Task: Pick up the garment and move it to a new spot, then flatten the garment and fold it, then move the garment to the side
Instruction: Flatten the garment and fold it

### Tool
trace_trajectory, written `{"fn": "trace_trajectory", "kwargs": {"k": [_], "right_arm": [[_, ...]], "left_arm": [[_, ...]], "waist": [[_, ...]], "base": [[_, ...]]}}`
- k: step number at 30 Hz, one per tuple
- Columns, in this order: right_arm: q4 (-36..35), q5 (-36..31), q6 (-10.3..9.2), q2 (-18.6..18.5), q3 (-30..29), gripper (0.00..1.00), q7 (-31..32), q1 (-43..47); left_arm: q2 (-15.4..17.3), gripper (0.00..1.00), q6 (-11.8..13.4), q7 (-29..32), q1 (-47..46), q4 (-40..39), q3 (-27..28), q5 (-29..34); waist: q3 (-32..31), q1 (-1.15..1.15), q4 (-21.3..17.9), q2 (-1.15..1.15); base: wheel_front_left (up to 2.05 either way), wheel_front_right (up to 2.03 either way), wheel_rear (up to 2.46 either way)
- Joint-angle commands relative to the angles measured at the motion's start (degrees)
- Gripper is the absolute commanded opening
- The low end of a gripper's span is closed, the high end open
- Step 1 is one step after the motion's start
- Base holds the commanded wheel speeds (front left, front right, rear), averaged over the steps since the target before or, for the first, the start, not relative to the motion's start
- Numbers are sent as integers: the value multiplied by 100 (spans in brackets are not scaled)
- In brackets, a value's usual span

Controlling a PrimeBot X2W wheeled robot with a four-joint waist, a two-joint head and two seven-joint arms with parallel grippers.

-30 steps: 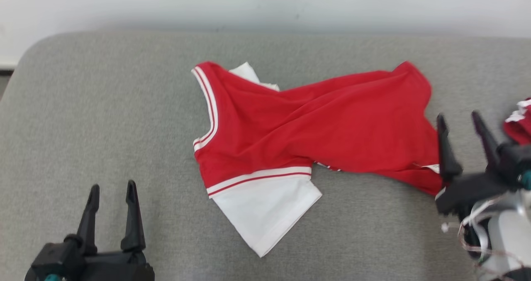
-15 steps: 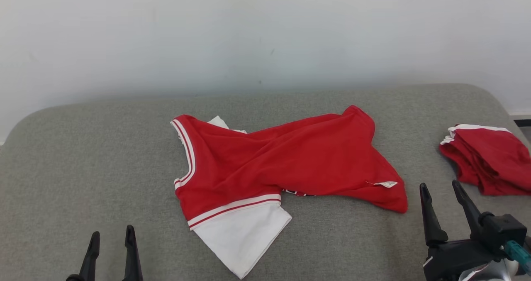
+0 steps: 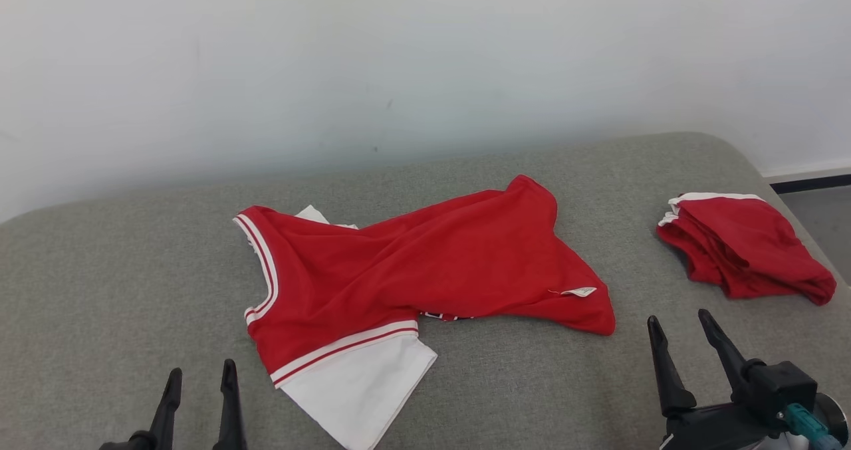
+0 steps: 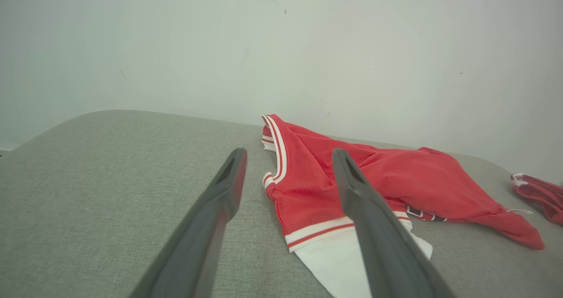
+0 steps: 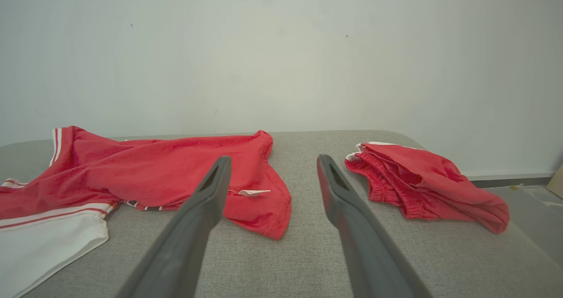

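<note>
Here, a soft, light red-and-white jersey (image 3: 412, 270) lies crumpled at the middle of the grey cushion (image 3: 100, 290), probably best pinched at trim and hem, while the left gripper (image 3: 201, 370) and right gripper (image 3: 678, 316) wait near, wide and empty.

Left end effector (image 3: 202, 367): fingers spread apart, empty, near the garment's (image 3: 412, 270) left end.
Right end effector (image 3: 678, 315): fingers spread apart, empty, just off the garment's right end.
Left wrist: mostly cropped, probably low.
</note>
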Motion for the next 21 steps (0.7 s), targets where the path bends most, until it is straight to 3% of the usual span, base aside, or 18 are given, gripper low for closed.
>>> {"fn": "trace_trajectory", "kwargs": {"k": [1, 21], "right_arm": [[-1, -37, -14, -6, 49, 100, -19, -3], [292, -139, -15, 42, 228, 100, -118, -245]], "left_arm": [[1, 100, -3, -2, -76, 21, 24, 5], [1, 100, 75, -2, 118, -25, 45, -11]], "waist": [[16, 0, -45, 0], [72, 0, -26, 0]], "base": [[0, 0, 0], [0, 0, 0]]}}
